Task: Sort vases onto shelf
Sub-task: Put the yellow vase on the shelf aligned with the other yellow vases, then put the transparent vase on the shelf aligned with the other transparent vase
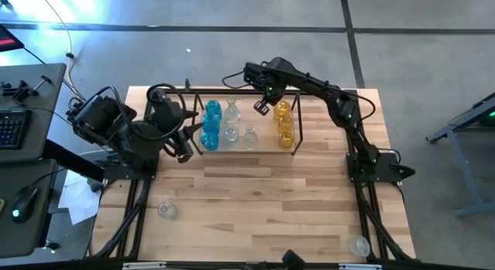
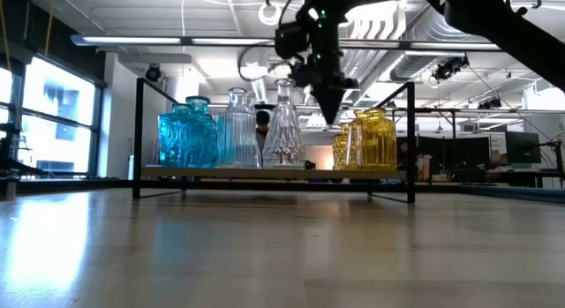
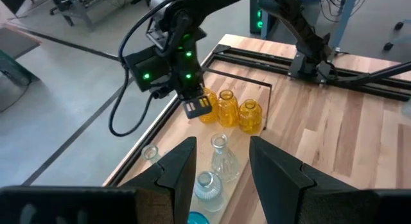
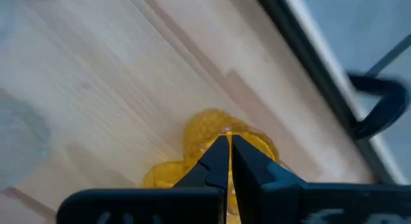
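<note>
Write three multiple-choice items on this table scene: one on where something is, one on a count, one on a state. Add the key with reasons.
1. Where do the yellow vases stand on the shelf?
A. At the end toward the right arm
B. At the end toward the left arm
C. In the middle

2. How many vases lie on the table away from the shelf?
A. None
B. Two
C. Five

3. How is the right end effector?
A. Wide open
B. Shut, holding nothing
C. Shut on a blue vase

Key: 1 A, the high view shows them in a row at the shelf's right end, with the blue vases at the other end. 2 B, one clear vase lies near the left front, another clear vase at the right front corner. 3 B, the right wrist view shows its fingers together above a yellow vase, nothing between them.
</note>
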